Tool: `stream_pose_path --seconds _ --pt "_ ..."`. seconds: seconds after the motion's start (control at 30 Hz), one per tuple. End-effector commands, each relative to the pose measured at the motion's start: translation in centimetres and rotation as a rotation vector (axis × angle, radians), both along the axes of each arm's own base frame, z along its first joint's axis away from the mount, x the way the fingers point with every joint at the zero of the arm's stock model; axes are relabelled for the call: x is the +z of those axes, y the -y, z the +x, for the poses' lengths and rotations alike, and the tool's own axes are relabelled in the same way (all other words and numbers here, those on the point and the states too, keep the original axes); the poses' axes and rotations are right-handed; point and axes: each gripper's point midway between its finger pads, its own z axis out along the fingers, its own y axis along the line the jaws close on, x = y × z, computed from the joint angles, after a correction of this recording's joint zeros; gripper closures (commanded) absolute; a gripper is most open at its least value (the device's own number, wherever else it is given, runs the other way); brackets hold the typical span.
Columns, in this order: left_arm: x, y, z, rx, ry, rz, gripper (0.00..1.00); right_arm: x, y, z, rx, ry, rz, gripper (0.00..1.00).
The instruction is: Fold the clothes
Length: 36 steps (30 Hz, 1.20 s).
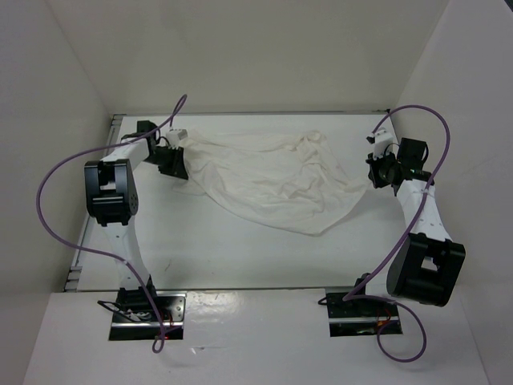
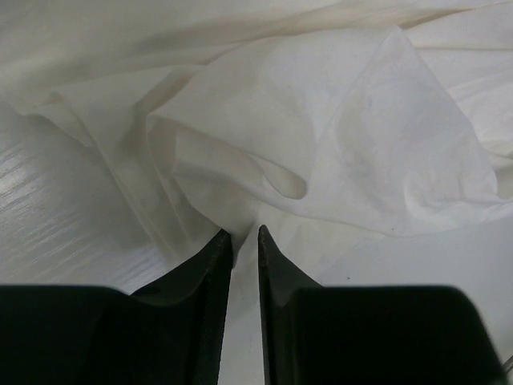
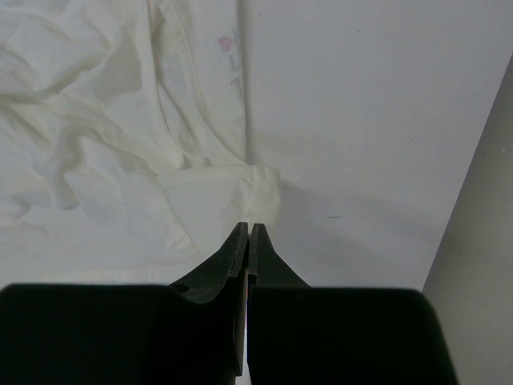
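Lying rumpled on the table (image 1: 200, 257), white T-shirt (image 1: 272, 180); left gripper (image 2: 244, 241) narrowly parted on its left edge, right gripper (image 3: 247, 233) pinched closed at its right hem.

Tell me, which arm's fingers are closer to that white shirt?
Neither. The left fingers touch the white shirt at its left edge; the right fingers sit closed on its right corner.

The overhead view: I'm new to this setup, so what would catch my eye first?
A crumpled white shirt sprawls across the far middle of the pale table. The left hand sits at its left edge, fingers nearly closed around a fold. The right hand is shut at the shirt's right corner.
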Motion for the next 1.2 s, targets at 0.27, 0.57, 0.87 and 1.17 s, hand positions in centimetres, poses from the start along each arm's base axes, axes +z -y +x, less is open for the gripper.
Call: stream_pose_path --seconds 0.27,0.57,0.87,1.17 --pt "4.4 -0.2 1.5 -0.016 0.126 -0.016 0.97 1.6 0.6 0.2 -0.012 0.063 -0.013 1.00" --pt "13.6 -5.1 -0.6 0.071 0.279 -0.117 0.99 2.8 2.0 -0.2 -0.055 0.086 -0.003 1.00" --pt "10.3 -6.8 -6.9 0.009 0.207 -0.088 0.98 3.7 2.3 -0.9 -0.054 0.110 -0.008 1.00" --pt "1.0 -8.5 -13.2 -0.129 0.021 0.110 0.96 3.9 2.2 -0.8 -0.040 0.104 -0.007 1.00"
